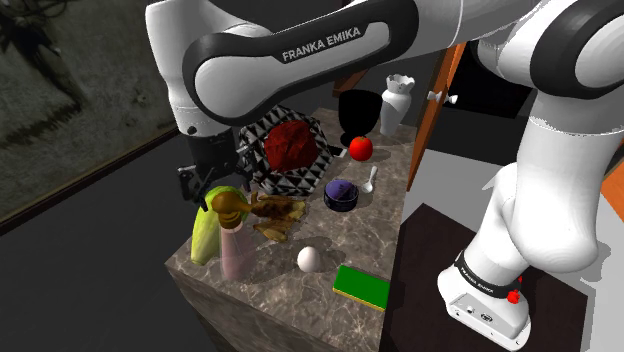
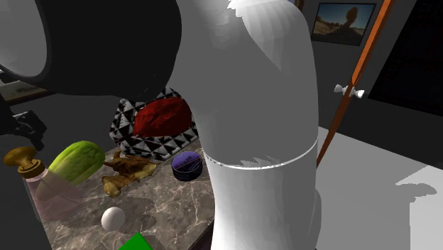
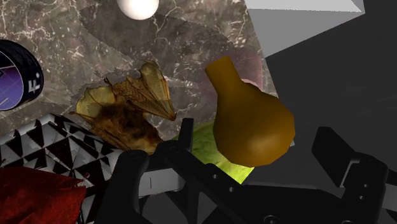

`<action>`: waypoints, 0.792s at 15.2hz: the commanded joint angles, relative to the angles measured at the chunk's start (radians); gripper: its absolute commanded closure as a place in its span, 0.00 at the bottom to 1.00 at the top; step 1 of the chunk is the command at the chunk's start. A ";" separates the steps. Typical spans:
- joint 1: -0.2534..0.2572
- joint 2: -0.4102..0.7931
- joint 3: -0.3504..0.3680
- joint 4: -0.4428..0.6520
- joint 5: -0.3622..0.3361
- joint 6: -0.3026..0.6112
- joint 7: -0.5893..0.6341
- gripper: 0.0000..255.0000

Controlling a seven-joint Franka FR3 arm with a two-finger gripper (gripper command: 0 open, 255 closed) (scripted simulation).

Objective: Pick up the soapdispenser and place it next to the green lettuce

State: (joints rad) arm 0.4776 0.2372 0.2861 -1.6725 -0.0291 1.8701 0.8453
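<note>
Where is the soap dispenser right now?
The pinkish translucent soap dispenser with a brown pump top stands at the near corner of the marble table on the shoulder view's left, beside the green lettuce and left of the white egg.

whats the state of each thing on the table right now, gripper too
gripper: open, fingers either side of the pump head, not touching
soap dispenser: upright on the table beside the lettuce, not held
lettuce: lying on the table
patterned bowl: upright, holding a dark red lump
white vase: upright
egg: resting on the table

One soapdispenser (image 1: 237, 245), one lettuce (image 1: 205, 235), one egg (image 1: 309, 259)
</note>
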 commanded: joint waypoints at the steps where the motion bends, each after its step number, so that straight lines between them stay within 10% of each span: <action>1: 0.000 -0.003 0.000 0.029 0.001 -0.033 -0.001 0.00; 12: 0.001 -0.004 0.001 0.122 0.002 -0.126 -0.002 0.00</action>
